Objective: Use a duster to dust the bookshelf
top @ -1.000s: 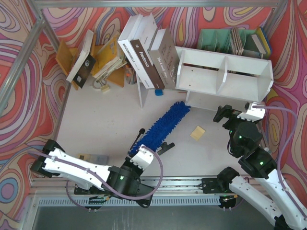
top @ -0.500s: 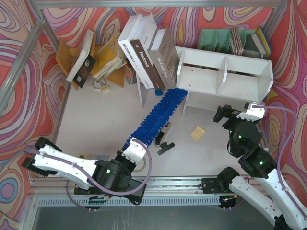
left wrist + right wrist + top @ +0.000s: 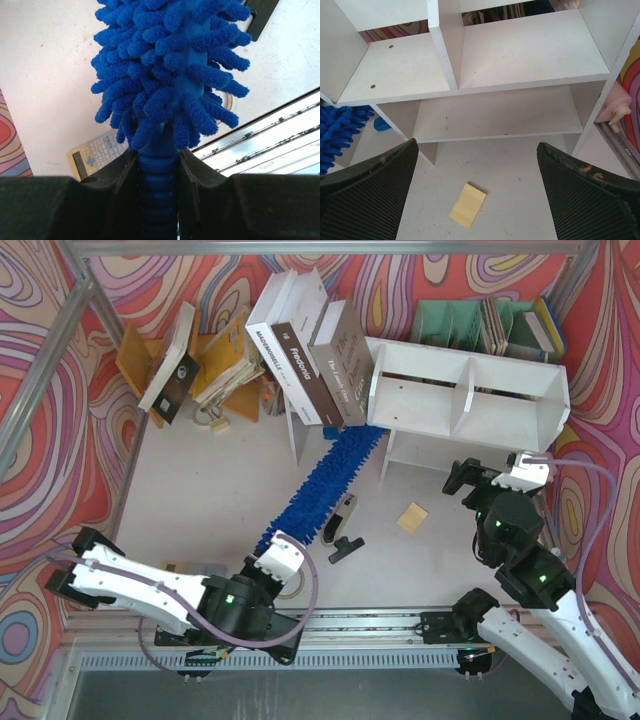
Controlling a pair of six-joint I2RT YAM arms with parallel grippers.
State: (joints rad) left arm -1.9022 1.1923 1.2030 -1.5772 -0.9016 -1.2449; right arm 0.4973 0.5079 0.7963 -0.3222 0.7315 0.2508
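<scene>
The blue fluffy duster runs diagonally from my left gripper up to the bookshelf's left end, its far tip under the lower left corner of the bookshelf. My left gripper is shut on the duster's ribbed blue handle, the shaggy head filling the left wrist view. My right gripper is open and empty, just in front of the bookshelf's right half. The right wrist view shows both tiers and the duster's tip at the left.
Leaning books stand left of the bookshelf against a thin white panel. A green file organiser is behind it. A small black-and-silver tool, a yellow note pad and a calculator lie on the table.
My left arm has swung the duster left and forward: its tip went from in front of the shelf's lower tier to the shelf's left end. The right arm has not moved.
</scene>
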